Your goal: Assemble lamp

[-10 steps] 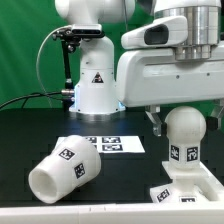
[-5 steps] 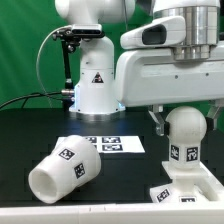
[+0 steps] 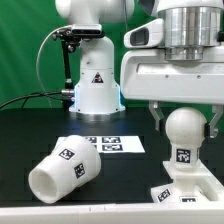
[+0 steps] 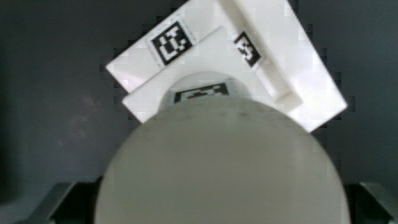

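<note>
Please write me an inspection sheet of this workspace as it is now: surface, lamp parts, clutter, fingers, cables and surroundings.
Surface: black table; the marker board lies flat on it.
Job's things: shade lies on its side; bulb stands upright over the base; whether it is seated cannot be told.
Clutter: nothing seen.
Grippers: gripper is around the bulb's head, with fingers on either side; they grip it.
Cables: black cable loops beside the robot pedestal.
Surroundings: green backdrop.
</note>
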`<state>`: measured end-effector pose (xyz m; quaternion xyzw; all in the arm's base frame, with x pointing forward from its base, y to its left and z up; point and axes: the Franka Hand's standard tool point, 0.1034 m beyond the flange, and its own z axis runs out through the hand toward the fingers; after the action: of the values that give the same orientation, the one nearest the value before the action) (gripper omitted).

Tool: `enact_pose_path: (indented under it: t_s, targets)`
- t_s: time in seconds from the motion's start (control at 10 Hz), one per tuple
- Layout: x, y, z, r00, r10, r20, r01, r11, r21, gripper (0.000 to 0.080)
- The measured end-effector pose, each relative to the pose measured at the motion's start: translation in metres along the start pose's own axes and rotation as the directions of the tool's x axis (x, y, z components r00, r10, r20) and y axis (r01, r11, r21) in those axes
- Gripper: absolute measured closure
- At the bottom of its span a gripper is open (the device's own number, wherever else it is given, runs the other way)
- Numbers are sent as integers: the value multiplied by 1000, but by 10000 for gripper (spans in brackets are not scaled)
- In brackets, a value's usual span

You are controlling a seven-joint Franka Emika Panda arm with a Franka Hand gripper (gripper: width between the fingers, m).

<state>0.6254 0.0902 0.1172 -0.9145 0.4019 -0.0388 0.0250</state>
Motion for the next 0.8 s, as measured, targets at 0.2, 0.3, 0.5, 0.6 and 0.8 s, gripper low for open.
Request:
enact_pose_path:
  t_s: [0.2, 0.3, 0.5, 0.6, 0.8]
  targets:
    - [2, 3, 1, 928, 371, 39, -372, 928, 12, 225]
    - [1, 3, 1, 890, 455, 46, -455, 890, 2, 225]
    - [0, 4, 2, 884, 465, 45, -465, 885, 0, 225]
    - [0, 4, 2, 897, 441, 43, -441, 897, 1, 153]
    - [2, 4, -1, 999, 14, 42, -15, 1000, 17, 116]
